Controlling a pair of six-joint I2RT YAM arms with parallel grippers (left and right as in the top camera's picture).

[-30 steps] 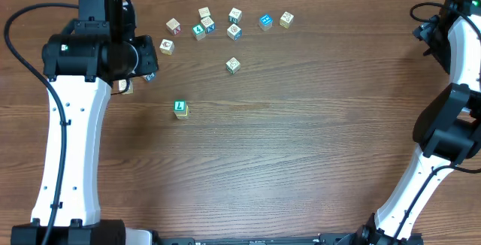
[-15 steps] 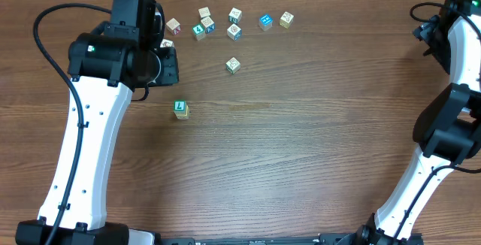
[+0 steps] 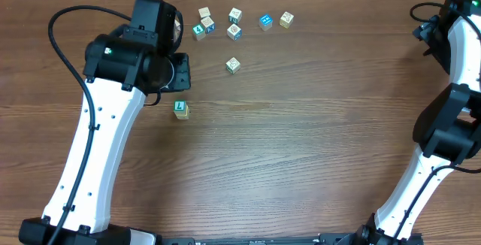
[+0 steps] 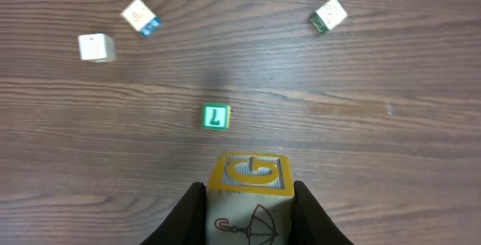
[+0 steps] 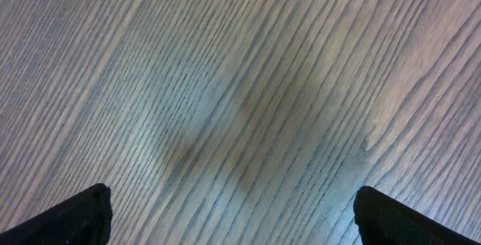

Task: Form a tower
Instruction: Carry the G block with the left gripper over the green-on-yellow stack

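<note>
My left gripper point(image 4: 250, 200) is shut on a pale wooden cube point(image 4: 252, 171) with a yellow-framed letter face on top and an umbrella drawing on its side, held above the table. A little ahead of it, in the left wrist view, a green L cube point(image 4: 216, 116) point(image 3: 180, 109) sits on top of another cube; overhead it sits just below the left wrist. From above, the arm's black head point(image 3: 143, 53) hides the held cube. A tower of two cubes is in view; every other cube I see lies singly. My right gripper point(image 5: 233, 219) stands open over bare wood.
Several loose cubes point(image 3: 234, 31) are scattered along the back of the table, one nearer point(image 3: 233, 65). The left wrist view shows a cream cube point(image 4: 96, 47), a blue-edged one point(image 4: 141, 16) and a dark-faced one point(image 4: 328, 15). The right arm point(image 3: 451, 42) stays at the right edge.
The left arm has swung to the right with its cube, from the far left to just behind the green L cube. The right arm has not moved.
</note>
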